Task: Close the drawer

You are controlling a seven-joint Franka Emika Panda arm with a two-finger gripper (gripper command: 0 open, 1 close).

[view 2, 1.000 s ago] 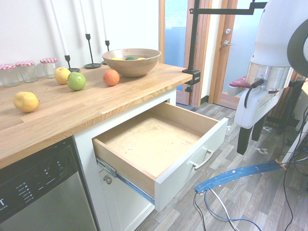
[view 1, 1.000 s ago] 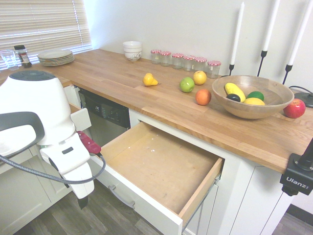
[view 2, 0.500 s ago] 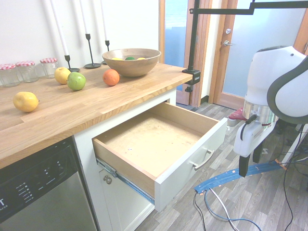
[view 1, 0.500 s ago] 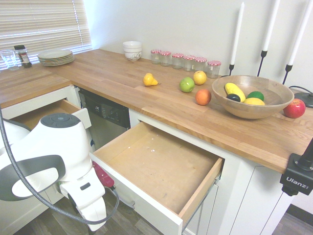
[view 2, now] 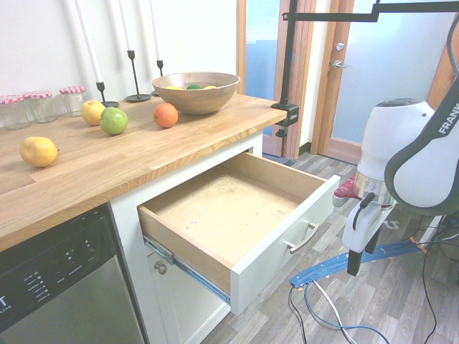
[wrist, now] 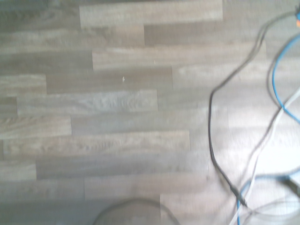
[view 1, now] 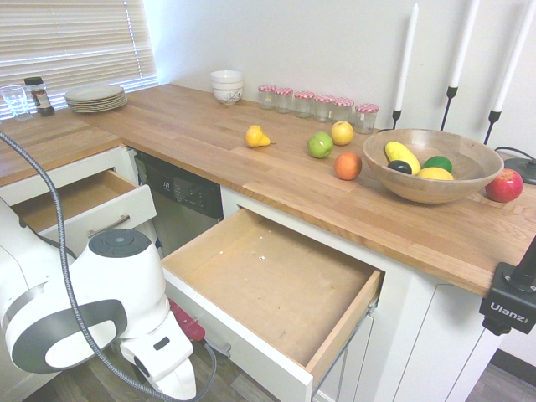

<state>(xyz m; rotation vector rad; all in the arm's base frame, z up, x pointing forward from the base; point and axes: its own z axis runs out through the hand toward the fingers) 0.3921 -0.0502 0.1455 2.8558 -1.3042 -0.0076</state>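
We find the drawer (view 2: 237, 215) fully extended; closing has not begun. Our gripper (view 2: 361, 262), jaws spread and empty, hangs beside the drawer's front panel (view 2: 287, 247)

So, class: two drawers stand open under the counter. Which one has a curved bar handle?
The wide, deep drawer right of the dishwasher; the other drawer is narrower with a short handle.

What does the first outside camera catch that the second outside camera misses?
Only the first shows the stacked plates, white bowls, a red apple and a smaller open drawer. Only the second shows the doors. Both share the open drawer, wooden fruit bowl and orange.
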